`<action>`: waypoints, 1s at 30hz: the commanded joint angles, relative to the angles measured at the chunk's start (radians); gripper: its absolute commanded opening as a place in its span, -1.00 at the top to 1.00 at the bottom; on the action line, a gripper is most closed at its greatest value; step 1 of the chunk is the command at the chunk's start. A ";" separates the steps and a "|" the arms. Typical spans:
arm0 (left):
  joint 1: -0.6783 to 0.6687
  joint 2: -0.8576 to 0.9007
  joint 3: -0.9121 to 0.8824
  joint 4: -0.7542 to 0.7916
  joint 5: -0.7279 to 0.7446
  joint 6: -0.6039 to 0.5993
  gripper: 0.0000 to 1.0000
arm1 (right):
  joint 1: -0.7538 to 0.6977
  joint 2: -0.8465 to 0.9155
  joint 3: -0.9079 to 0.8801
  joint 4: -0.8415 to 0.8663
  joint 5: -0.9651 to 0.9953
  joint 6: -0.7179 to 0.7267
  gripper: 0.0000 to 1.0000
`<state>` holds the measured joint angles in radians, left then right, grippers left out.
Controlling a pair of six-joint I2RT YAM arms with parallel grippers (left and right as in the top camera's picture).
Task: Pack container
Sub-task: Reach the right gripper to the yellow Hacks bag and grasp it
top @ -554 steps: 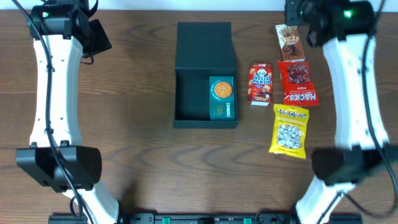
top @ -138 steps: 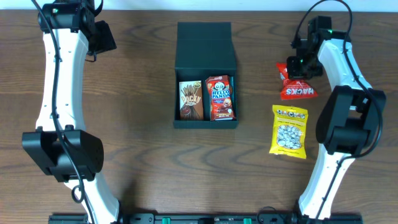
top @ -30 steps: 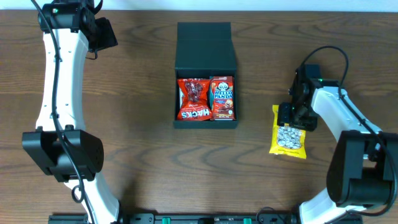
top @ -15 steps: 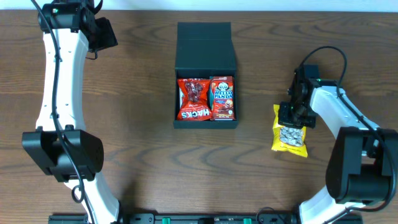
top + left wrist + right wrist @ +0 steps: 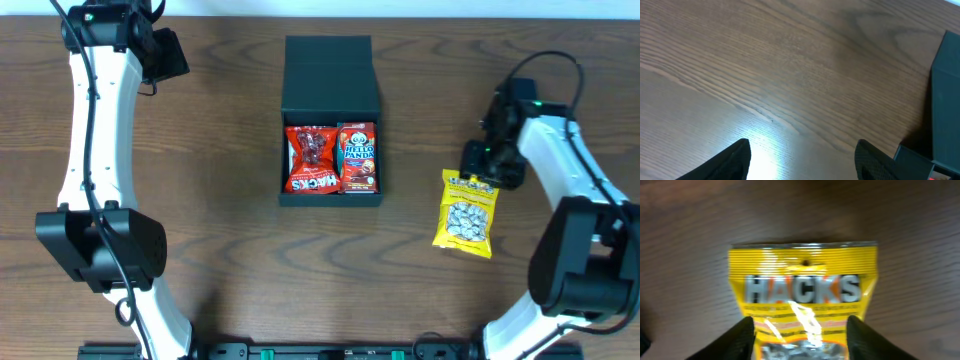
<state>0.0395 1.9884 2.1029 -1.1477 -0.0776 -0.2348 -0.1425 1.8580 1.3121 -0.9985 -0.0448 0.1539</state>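
The dark container [image 5: 330, 70] stands open at the table's middle, lid flap laid back. In it lie a red Hacks packet [image 5: 312, 158] on the left and a red Hello Panda packet [image 5: 359, 156] on the right. A yellow Hacks bag [image 5: 466, 212] lies flat on the table to the right. My right gripper [image 5: 482, 165] is open and hovers over the bag's far end. In the right wrist view the open gripper [image 5: 801, 340] straddles the yellow bag [image 5: 802, 275]. My left gripper [image 5: 165, 55] is open and empty at the far left.
In the left wrist view the open left gripper [image 5: 802, 162] is over bare wood, with the container's wall [image 5: 945, 100] at the right edge. The wooden table [image 5: 220, 250] carries nothing else in view.
My right gripper has moved back and a little right, from over the yellow bag's upper part to its far end. The bag still lies on the table. The left arm has not moved.
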 commanded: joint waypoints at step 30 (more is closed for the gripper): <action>0.006 0.006 0.002 0.028 0.000 0.011 -0.35 | -0.247 0.115 -0.145 0.068 -0.452 -0.260 -0.04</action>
<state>0.0395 1.9884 2.1029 -1.1210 -0.0776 -0.2344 -0.3851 1.9438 1.1610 -0.9390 -0.4839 -0.1089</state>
